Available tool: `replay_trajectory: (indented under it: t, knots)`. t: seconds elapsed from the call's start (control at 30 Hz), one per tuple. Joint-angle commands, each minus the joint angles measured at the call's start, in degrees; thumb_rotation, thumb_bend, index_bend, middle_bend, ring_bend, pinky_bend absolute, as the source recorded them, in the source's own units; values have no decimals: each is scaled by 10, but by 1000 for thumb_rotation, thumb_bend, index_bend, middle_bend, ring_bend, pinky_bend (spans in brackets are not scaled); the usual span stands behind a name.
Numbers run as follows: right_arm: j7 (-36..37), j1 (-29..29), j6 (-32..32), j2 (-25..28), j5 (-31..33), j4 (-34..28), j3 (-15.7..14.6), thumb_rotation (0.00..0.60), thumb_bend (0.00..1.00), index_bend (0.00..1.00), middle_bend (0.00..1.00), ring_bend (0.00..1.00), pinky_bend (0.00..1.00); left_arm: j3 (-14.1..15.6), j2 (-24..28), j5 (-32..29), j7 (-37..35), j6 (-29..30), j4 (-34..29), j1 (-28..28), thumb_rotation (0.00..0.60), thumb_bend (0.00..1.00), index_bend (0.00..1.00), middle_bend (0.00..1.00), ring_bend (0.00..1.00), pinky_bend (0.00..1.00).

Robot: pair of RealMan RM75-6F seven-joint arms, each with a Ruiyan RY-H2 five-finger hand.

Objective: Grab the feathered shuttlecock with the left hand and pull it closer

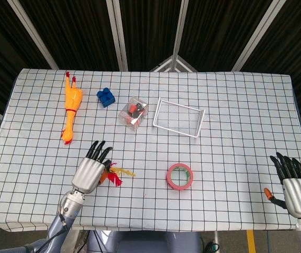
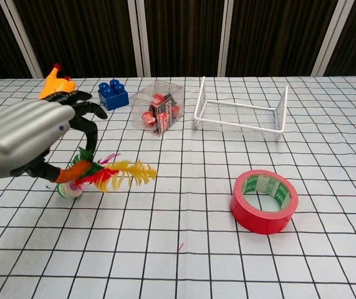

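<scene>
The left hand [image 2: 31,140] grasps the feathered shuttlecock [image 2: 106,176] near the counter's [image 1: 234,105] front-left edge. Held only by thumb and fingertips, it may slip out mid-pull

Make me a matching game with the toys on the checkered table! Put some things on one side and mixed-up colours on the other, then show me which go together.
Things:
1. rubber chicken
2. toy brick
3. tape roll
4. wire basket

Colours:
A. white
B. red
C. orange
D. blue

Pairs: 1-C, 2-D, 3-B, 4-A
</scene>
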Motion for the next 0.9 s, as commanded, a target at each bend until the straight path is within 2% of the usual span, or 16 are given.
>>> replay_trajectory:
  t: [0.03,0.17,0.37,0.9]
  knots:
    - [-1,0,0,0,0,1,0,600,339,0,0,0,0,3,40,11,-18,17,-24,10,600,583,594,165,25,56]
    - [-4,0,0,-2,0,1,0,600,339,0,0,0,0,6,83,15,-47,30,-41,20,600,582,594,165,25,56]
    - [-9,-1,2,-4,-3,1,-1,600,339,0,0,0,0,3,110,7,-75,34,-41,25,600,583,594,165,25,56]
    - [-8,0,1,-2,-3,2,-1,600,339,0,0,0,0,-2,87,-25,-89,22,-12,19,600,574,594,165,26,55]
